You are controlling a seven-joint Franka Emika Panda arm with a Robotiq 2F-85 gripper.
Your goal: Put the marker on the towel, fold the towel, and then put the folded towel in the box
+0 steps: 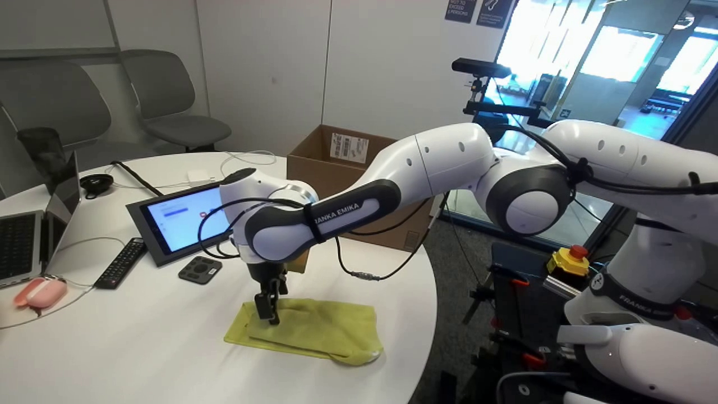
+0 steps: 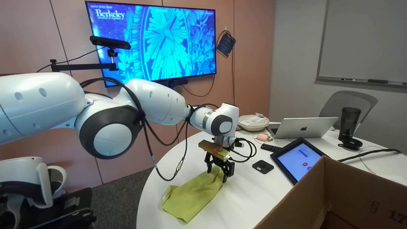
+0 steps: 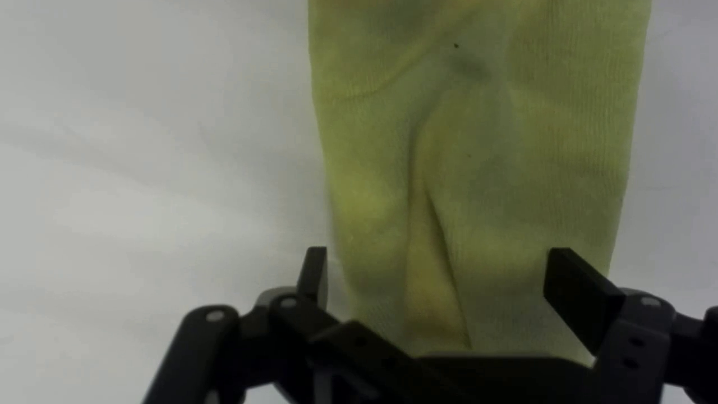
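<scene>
Towel (image 1: 325,328) lies folded on the bench (image 1: 140,359) in an exterior view, jaws at one end. In an exterior view its long axis runs near the box (image 2: 295,203), roughly parallel to the box's nearer wall. Wrist view: jaws apart across the towel's width, contact hard to judge; soft, light layers likely sag unless pinched together there.
</scene>
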